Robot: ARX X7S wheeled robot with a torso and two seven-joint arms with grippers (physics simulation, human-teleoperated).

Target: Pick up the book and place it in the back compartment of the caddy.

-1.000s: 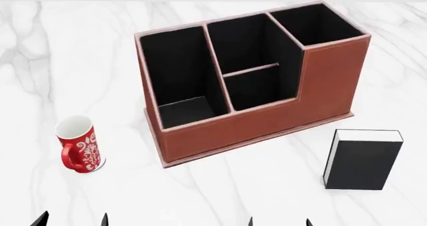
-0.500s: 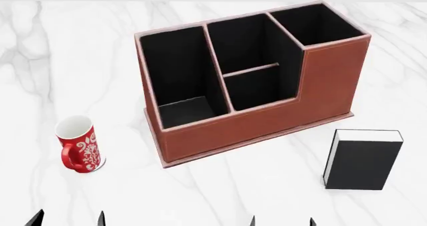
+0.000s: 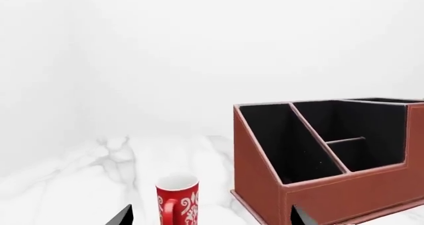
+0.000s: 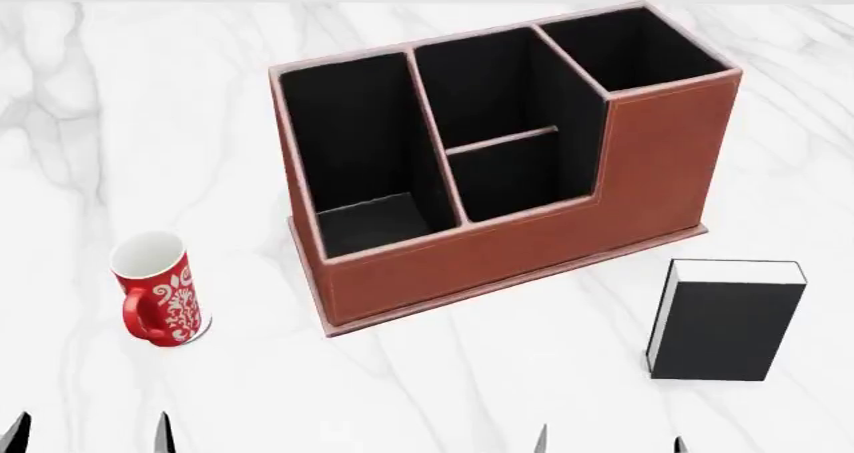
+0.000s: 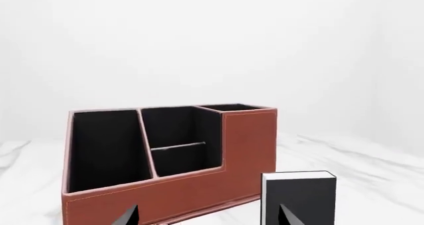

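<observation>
Black matte book [image 4: 727, 323] lay untouched beside reddish-brown leather-look caddy [image 4: 507, 243]; approach step. Right gripper [image 4: 609, 441] spread wide, empty; must descend onto book.

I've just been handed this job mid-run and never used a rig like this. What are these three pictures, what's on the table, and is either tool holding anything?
It is a simulated two-armed robot. One picture looks down from its head; the other two come from cameras near each arm's tool. On the marble table stand a brown caddy with black-lined pockets, a red patterned mug and a black book, standing on the table outside the caddy. The dark tips at the bottom edge of the head view are the left tool and the right tool. Both are open and hold nothing. The right wrist camera faces the book; the left one faces the mug.
</observation>
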